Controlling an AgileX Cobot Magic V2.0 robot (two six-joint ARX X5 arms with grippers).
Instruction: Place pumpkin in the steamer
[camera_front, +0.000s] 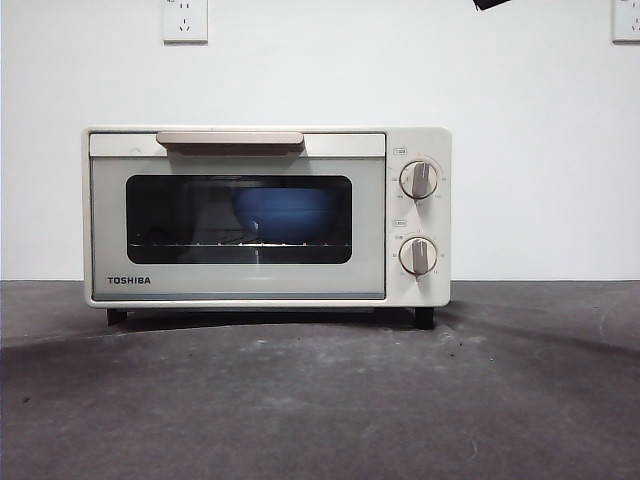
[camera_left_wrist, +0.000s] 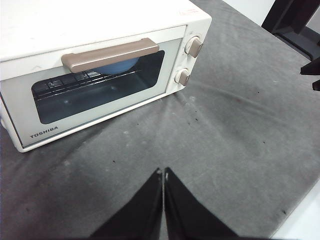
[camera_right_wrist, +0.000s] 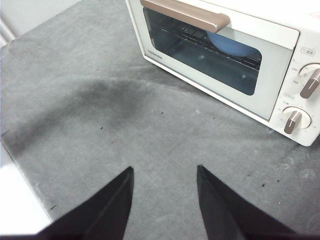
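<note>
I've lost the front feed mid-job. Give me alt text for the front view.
A cream-white TOSHIBA steamer stands on a dark grey table with its door shut, and a blue bowl sits on the rack behind the dark window. No pumpkin is visible. Only a black arm tip shows at the top edge.

The left gripper (camera_left_wrist: 163, 172) consisted of two matte black jaws, each a flat wedge that tapered to a thin tip with a pale worn edge. The right gripper (camera_right_wrist: 165, 172) had two identical plain black tapered jaws, smooth-surfaced, with no cables, screws or markings visible.
</note>
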